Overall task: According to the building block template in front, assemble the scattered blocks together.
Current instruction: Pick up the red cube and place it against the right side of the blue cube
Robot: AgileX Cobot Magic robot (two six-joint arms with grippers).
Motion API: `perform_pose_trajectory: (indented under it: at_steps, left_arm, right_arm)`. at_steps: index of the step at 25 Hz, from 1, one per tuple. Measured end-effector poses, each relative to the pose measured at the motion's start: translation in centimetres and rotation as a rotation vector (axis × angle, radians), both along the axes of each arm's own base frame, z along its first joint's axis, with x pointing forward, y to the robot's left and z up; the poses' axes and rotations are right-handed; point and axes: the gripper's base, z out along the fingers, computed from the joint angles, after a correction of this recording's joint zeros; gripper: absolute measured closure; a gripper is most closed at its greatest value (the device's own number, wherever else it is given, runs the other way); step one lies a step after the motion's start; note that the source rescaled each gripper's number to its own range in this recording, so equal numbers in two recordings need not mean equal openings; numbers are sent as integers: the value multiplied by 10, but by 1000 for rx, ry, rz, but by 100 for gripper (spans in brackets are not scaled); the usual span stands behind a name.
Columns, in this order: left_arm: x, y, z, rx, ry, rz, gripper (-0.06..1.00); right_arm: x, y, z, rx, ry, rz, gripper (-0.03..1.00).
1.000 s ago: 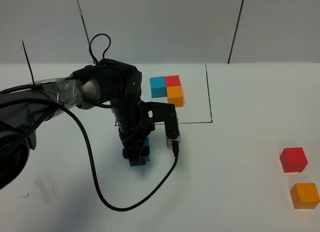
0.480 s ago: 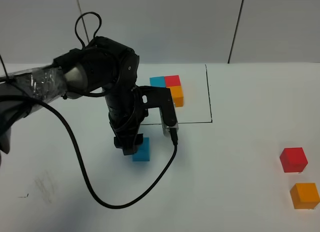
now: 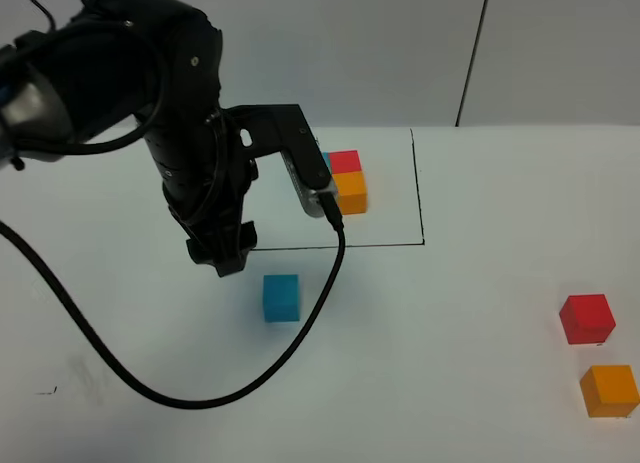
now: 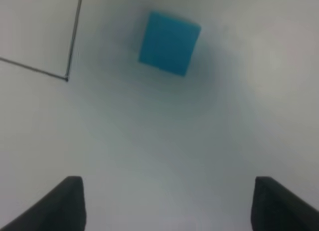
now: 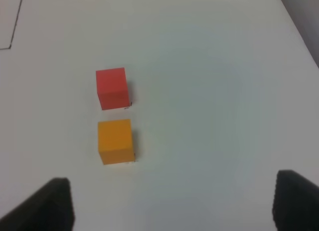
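Cyan-blue block (image 3: 282, 297) loose, left pincer (image 4: 167, 203) spread, empty

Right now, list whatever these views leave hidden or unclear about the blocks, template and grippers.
- Exterior high: the left arm overlaps the template, hiding most of its cyan cube and the left side of the black frame.
- Right wrist: the right gripper shows only as two blurred tips; exterior high misses it entirely.
- Left wrist: soft focus blurs the cyan block; the left gripper is cut to its tips.
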Motion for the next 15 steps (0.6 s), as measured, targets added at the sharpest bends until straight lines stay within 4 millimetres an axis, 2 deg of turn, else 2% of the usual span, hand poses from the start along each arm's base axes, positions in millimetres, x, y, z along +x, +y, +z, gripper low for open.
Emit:
perform_pose_trajectory:
  at_steps: [9,15]
  left_arm:
    - [-3,51,65,96,-381,429,-4]
    - [-4,111,95,18,-488,769,-4]
  right_arm:
    - [0,0,0,0,0,0,31]
    - [0,0,0,0,0,0,31]
